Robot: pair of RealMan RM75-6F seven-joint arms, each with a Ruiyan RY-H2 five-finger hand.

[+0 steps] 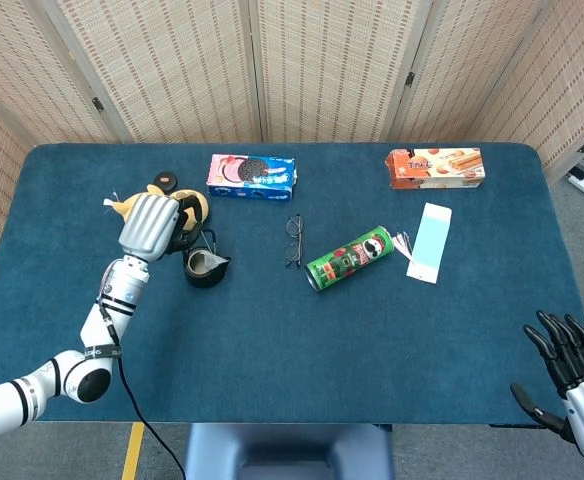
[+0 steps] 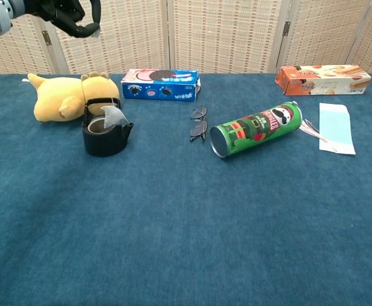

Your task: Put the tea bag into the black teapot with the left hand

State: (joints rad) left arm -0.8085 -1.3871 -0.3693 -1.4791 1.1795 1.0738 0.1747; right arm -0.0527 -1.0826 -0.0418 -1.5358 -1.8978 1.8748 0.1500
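Note:
The black teapot point(image 2: 103, 135) stands open-topped at the left of the blue table, in front of a yellow plush. The tea bag point(image 2: 113, 117) hangs on its string, its lower edge at the right part of the teapot's mouth. High above, at the top left of the chest view, my left hand point(image 2: 64, 11) pinches the string's small tag between curled fingers. From the head view the left hand point(image 1: 150, 224) sits just left of the teapot point(image 1: 204, 267). My right hand point(image 1: 572, 386) is at the bottom right, off the table's front edge, fingers spread and empty.
A yellow plush toy point(image 2: 65, 99) lies right behind the teapot, and a small black lid point(image 1: 165, 181) behind that. An Oreo box point(image 2: 160, 85), glasses point(image 2: 199, 123), a green Pringles can point(image 2: 256, 129), an orange biscuit box point(image 2: 323, 78) and a pale blue packet point(image 2: 336, 127) lie further right.

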